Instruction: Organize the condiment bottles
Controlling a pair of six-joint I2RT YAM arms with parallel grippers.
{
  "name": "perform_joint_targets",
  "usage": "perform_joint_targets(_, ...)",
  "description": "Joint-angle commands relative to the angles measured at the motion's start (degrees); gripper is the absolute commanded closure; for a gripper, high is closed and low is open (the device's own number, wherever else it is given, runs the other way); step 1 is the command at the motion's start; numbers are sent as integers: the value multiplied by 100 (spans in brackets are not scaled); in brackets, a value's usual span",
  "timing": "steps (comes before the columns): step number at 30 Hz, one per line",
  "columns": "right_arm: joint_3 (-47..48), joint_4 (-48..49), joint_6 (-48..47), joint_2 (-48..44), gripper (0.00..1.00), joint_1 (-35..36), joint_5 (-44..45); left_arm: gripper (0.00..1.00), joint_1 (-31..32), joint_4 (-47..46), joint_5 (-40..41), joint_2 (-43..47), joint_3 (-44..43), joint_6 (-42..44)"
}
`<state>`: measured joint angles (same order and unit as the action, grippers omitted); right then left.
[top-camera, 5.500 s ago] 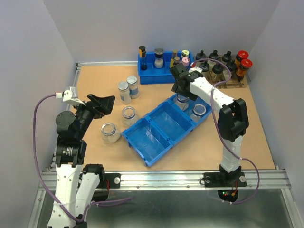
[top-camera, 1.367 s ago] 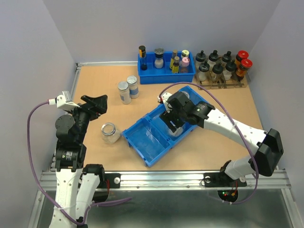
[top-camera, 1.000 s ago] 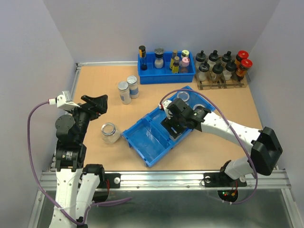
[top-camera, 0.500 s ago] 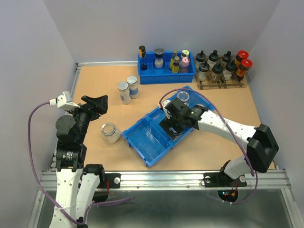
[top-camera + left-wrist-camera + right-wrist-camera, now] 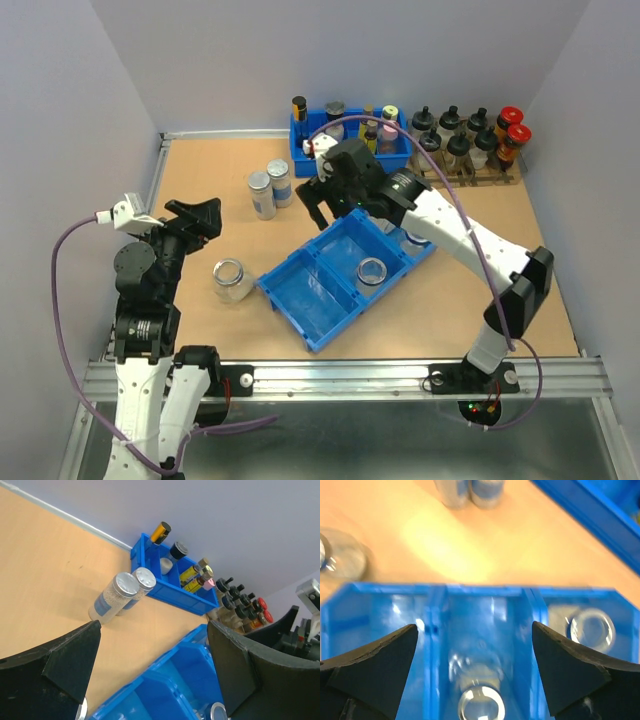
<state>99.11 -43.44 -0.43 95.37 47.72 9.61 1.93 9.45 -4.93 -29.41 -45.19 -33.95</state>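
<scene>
Two clear jars with silver caps (image 5: 269, 188) stand together on the table, also in the left wrist view (image 5: 121, 593) and the right wrist view (image 5: 470, 490). An uncapped jar (image 5: 230, 280) stands on the table left of the blue tray (image 5: 300, 300). Another uncapped jar (image 5: 372, 271) stands in the tray's middle compartment (image 5: 481, 705). A jar (image 5: 591, 629) stands in the tray's right compartment, partly hidden under my right arm in the top view (image 5: 413, 238). My right gripper (image 5: 322, 210) is open and empty above the tray's far edge (image 5: 474, 630). My left gripper (image 5: 205, 215) is open and empty, above the table (image 5: 152, 627).
A blue bin (image 5: 350, 160) with small colourful bottles stands at the back. A rack of dark bottles (image 5: 470, 140) with black and red caps stands at the back right. The tray's left compartment (image 5: 305, 300) holds nothing. White walls close in left and right.
My right gripper set a jar in the tray's middle compartment, let go, and rose back toward the far left. The left arm barely moved.
</scene>
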Motion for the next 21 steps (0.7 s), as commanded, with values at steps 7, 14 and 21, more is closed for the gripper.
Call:
perform_joint_targets(7, 1936, 142, 131, 1914, 0, 1018, -1163, 1, 35, 592, 1713, 400, -772, -304)
perform_joint_targets(14, 2498, 600, 201, 2591, 0, 1493, -1400, 1, 35, 1514, 3338, 743, -1342, -656)
perform_joint_targets(21, 3087, 617, 508, 3320, 0, 1810, -1137, 1, 35, 1805, 3666, 946, -1458, -762)
